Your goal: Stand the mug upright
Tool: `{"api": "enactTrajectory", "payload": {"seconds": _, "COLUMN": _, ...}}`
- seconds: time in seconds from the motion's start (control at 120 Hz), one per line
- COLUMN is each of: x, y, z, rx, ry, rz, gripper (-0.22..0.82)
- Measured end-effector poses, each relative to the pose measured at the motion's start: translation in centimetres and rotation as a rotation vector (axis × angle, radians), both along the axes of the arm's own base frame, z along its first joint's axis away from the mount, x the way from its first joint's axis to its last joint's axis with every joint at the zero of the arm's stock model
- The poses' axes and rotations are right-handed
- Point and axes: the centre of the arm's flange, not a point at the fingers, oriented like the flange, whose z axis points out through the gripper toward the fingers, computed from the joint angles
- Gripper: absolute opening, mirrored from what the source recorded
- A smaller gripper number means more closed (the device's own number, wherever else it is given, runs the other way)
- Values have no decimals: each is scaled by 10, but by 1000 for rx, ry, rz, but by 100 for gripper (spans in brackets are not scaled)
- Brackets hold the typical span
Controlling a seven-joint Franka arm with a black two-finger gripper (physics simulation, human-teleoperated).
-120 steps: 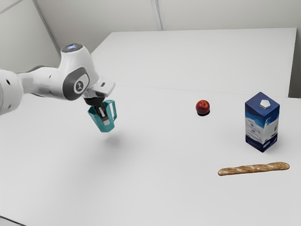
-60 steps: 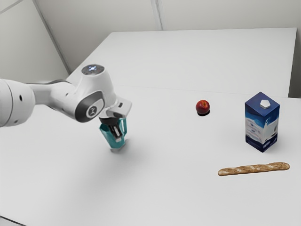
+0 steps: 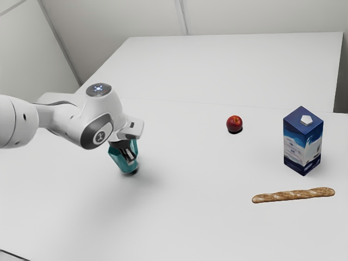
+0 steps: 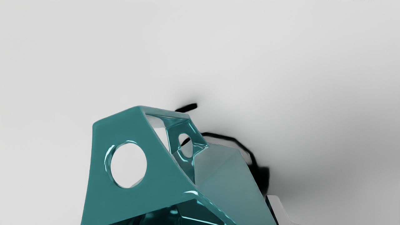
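The black gripper (image 3: 129, 154) reaches down at the teal mug (image 3: 117, 157) in the exterior view, shut on its wall. The mug leans, its wider mouth up toward the exterior view's left and its narrow base low, close to a dark shadow on the table; whether the base touches cannot be told. In the wrist view the mug (image 4: 125, 200) shows its handle loop and a slanting side, with the gripper (image 4: 277, 210) partly seen, one fingertip against that side. The other fingertip is hidden by the mug.
On the white table (image 3: 190, 217), a red apple (image 3: 234, 123) sits well off toward the exterior view's right. Beyond it stand a blue and white carton (image 3: 302, 142) and, in front of that, a baguette (image 3: 293, 194).
Over the last second my hand has carried the mug down and toward the exterior view's right, then slightly back left. The hand's tilt has changed. Apple, carton and baguette have stayed put.
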Motion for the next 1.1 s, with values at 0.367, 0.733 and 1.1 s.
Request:
{"api": "enactTrajectory", "payload": {"seconds": 0.367, "x": 0, "y": -12, "z": 0, "rx": -12, "ry": -16, "rz": 18, "gripper": -8}}
{"api": "enactTrajectory", "payload": {"seconds": 0.733, "x": -1, "y": -8, "z": 4, "rx": -17, "ry": -22, "rz": 38, "gripper": 17}}
{"api": "enactTrajectory", "payload": {"seconds": 1.1, "x": -6, "y": -13, "z": 46, "rx": -24, "ry": -77, "rz": 46, "gripper": 34}}
